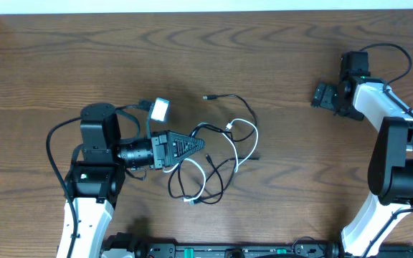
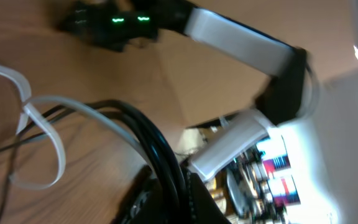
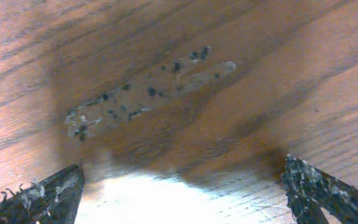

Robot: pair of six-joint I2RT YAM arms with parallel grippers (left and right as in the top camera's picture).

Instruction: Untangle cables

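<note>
Overhead: the cables (image 1: 208,163) hang tangled over the table (image 1: 278,208) left of centre. The white cord (image 1: 254,136) is looped through the black cords (image 1: 228,98), and one black plug end is seen up at the far side. A small white block (image 1: 160,109) is seen on the left arm.

The left gripper (image 1: 201,144) is held high above the table at the tangle's left edge, its tip among the strands. It is pressed shut on them.

Left wrist view: blurred and tilted. White cord (image 2: 58,140) loops are made out beside thick dark strands; the fingers are not made out.

Right wrist view only: the right gripper (image 3: 185,193) is held spread wide over a worn patch (image 3: 148,93), and nothing is pinched. It is seen well apart from the cables overhead (image 1: 318,94).
</note>
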